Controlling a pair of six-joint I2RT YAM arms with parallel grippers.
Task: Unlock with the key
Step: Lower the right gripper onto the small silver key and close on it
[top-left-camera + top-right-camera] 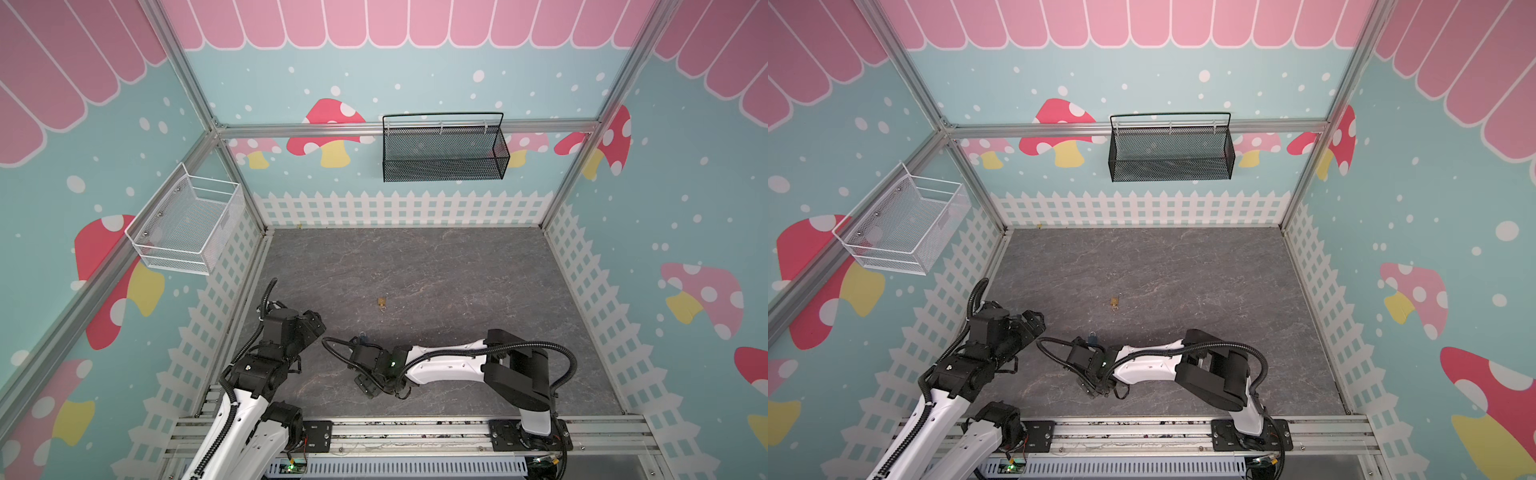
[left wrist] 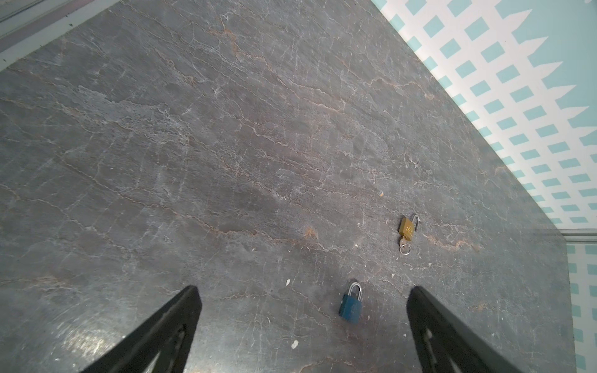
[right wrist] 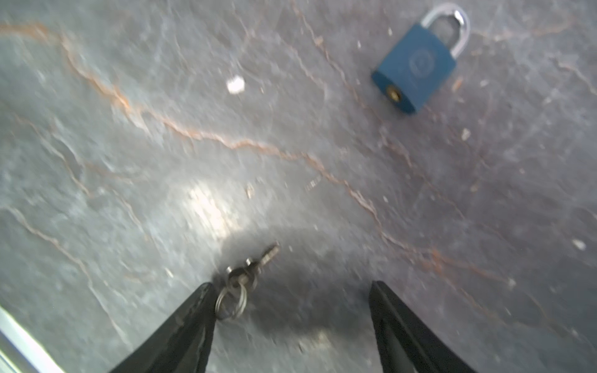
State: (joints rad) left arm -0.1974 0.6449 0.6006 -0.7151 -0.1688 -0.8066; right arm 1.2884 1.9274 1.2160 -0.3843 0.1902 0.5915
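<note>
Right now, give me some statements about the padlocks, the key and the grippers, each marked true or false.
The blue padlock lies flat on the table. True.
The right gripper is clamped on the loose key. False: its jaws stand open, and the key lies free beside one finger.
The brass padlock carries an inserted key. True.
The left gripper holds the blue padlock. False: it is open and empty.

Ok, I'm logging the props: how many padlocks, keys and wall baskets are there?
Padlocks: 2 (blue padlock, brass padlock)
Keys: 2 (loose key, inserted key)
Baskets: 2 (white basket, black basket)
Total: 6
</note>
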